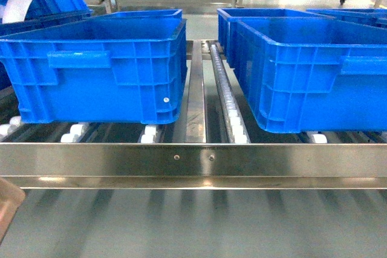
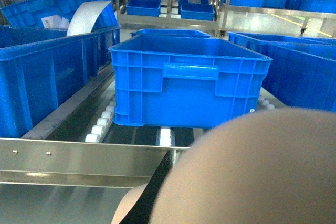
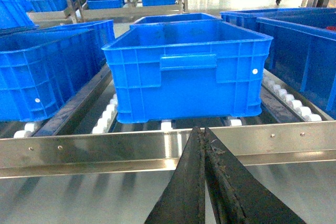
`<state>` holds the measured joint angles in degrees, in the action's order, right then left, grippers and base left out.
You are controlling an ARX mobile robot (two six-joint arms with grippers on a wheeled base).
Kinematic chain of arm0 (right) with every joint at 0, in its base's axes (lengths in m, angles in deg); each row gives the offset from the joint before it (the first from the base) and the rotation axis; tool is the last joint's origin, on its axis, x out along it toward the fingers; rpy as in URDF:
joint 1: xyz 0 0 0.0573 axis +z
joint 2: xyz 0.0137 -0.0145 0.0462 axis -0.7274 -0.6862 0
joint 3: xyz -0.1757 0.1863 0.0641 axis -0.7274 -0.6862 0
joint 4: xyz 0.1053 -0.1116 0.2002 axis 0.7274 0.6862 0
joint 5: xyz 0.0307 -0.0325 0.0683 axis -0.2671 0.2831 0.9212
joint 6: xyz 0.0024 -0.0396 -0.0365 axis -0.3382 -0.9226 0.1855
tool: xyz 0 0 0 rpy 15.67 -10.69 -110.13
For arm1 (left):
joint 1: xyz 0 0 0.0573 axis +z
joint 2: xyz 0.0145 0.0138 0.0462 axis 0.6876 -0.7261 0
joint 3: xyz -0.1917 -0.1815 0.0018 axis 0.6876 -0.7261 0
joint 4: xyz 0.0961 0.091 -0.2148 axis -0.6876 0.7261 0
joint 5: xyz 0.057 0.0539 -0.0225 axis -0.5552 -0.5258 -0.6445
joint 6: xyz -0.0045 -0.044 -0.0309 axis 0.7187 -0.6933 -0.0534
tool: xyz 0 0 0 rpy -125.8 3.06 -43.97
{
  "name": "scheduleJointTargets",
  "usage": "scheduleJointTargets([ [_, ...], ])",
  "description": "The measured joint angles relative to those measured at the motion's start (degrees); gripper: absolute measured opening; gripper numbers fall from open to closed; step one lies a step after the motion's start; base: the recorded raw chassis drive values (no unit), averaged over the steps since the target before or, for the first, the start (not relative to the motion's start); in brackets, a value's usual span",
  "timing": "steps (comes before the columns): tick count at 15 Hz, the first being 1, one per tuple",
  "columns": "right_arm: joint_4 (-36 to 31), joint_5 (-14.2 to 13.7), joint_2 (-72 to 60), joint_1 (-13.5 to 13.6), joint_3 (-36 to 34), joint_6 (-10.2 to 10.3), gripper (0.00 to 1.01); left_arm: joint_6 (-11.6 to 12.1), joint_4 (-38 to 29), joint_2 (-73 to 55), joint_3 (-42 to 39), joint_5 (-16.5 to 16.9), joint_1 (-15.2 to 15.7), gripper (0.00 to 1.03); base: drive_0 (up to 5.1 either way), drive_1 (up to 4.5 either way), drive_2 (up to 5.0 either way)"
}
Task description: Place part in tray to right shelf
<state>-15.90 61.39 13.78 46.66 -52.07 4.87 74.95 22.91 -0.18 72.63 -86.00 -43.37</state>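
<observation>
Two blue crates (image 1: 97,67) (image 1: 308,70) sit on the roller lanes of the right shelf (image 1: 193,160), one either side of a central steel divider, behind the shiny front rail. At far left in the head view, a beige corner of the part (image 1: 9,206) pokes into frame; the left wrist camera shows its broad cream surface (image 2: 252,171) filling the lower right (a dark finger of the left gripper shows against it; the gripper holds it). The right gripper (image 3: 203,145) hangs before the rail, its dark fingers pressed together with nothing between them. The part shows in the left wrist and head views.
</observation>
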Motion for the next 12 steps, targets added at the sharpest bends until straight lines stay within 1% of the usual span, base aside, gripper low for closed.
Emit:
scheduleJointTargets([
  [3, 0.3, 0.0, 0.0, 0.0, 0.0, 0.0, 0.02, 0.1, -0.1, 0.0, 0.0, 0.0, 0.0, 0.13, 0.0, 0.0, 0.0],
  [5, 0.3, 0.0, 0.0, 0.0, 0.0, 0.0, 0.37, 0.1, -0.1, 0.0, 0.0, 0.0, 0.0, 0.13, 0.0, 0.0, 0.0],
  [6, 0.3, 0.0, 0.0, 0.0, 0.0, 0.0, 0.49, 0.1, -0.1, 0.0, 0.0, 0.0, 0.0, 0.13, 0.0, 0.0, 0.0],
  [10, 0.3, 0.0, 0.0, 0.0, 0.0, 0.0, 0.62, 0.1, -0.1, 0.0, 0.0, 0.0, 0.0, 0.13, 0.0, 0.0, 0.0],
  [12, 0.3, 0.0, 0.0, 0.0, 0.0, 0.0, 0.86, 0.1, -0.1, 0.0, 0.0, 0.0, 0.0, 0.13, 0.0, 0.0, 0.0],
])
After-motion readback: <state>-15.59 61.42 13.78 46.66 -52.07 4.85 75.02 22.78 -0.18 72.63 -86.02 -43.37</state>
